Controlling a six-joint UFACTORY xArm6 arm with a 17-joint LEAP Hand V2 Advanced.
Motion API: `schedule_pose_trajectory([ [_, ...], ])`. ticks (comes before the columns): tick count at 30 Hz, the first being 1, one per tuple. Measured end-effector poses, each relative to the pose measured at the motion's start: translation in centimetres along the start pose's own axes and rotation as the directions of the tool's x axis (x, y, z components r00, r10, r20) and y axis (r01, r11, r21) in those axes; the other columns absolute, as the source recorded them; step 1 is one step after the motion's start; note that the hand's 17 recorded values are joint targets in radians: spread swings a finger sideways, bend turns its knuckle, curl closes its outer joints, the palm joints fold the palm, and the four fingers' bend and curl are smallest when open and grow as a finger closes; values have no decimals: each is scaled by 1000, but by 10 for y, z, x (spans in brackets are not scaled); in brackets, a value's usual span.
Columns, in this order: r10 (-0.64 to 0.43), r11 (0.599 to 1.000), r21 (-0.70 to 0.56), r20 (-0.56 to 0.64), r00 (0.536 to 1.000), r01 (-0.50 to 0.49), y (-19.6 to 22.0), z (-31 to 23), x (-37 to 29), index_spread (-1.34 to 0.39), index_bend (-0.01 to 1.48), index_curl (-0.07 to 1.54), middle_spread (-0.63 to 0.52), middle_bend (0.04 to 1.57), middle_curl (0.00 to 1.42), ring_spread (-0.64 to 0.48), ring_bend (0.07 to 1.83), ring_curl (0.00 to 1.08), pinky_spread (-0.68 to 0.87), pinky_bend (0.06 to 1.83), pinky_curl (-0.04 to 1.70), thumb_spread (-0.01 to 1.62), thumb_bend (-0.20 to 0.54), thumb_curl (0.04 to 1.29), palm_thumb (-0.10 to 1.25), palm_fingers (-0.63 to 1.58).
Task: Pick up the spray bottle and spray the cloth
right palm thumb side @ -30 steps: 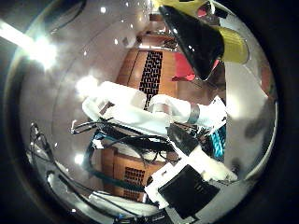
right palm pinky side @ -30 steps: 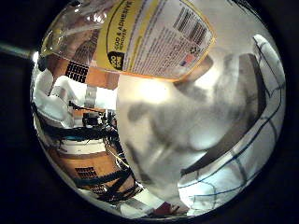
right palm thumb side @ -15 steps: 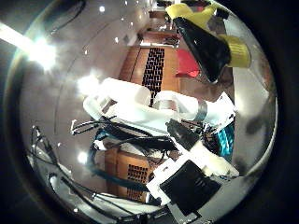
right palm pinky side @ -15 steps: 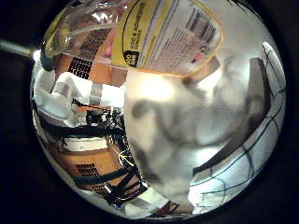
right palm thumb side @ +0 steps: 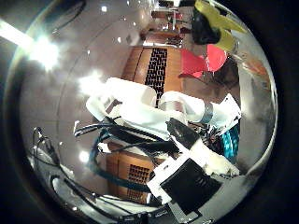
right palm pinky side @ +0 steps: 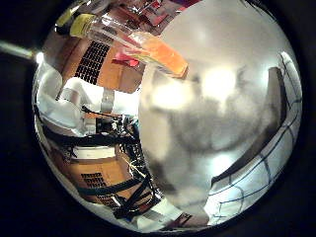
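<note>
Largest first: one pale table (right palm pinky side: 237, 44), filling most of the little finger side view, blotched with grey shadow. Next in size, one white robot arm (right palm thumb side: 135, 105), reaching across the thumb side view toward the black and white body of the hand (right palm thumb side: 191, 184). Then one cloth (right palm pinky side: 259, 180), white with dark grid lines, lying on the table toward its far side and well apart from the bottle. Then one spray bottle (right palm pinky side: 158, 52), clear-walled with an orange patch on its body, seen small at the rim of the view and crossing the table's edge. Topped by a yellow and black spray head (right palm thumb side: 212, 23), showing at the rim of the thumb side view. Smallest, red chairs (right palm thumb side: 205, 60) in the room behind, seemingly two.

As to progress: hard to judge. Not close to the palm, that bottle, going by how little of either view it takes up. Cannot tell whether held, resting on the table or merely near. Cannot tell how the fingers stand either, wide, narrow or closed on anything. No wet mark or mist visible on the cloth, so spraying probably not yet done. Likely left to do: securing the bottle firmly, aiming the nozzle at the cloth, squeezing the trigger.
</note>
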State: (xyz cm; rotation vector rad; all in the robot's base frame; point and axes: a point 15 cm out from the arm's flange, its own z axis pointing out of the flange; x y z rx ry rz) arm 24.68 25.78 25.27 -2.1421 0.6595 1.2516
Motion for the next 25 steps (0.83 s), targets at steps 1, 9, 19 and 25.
schedule_pose_trajectory([
  [1,9,1000,8,3,1000,-9,1,-3,4,-261,160,285,81,227,356,149,469,263,435,455,294,1012,-25,370,707,204],
  [9,37,997,68,-12,999,-36,6,-29,16,-263,159,287,81,223,359,149,467,261,435,456,285,1023,-24,367,709,206],
  [19,26,995,96,6,1000,-26,13,-51,0,-263,159,291,81,220,360,149,466,260,435,456,280,1025,-24,372,713,208],
  [25,20,996,93,-8,1000,-19,16,-57,-4,-263,159,292,81,223,363,150,464,260,435,457,279,1025,-24,372,713,207],
])
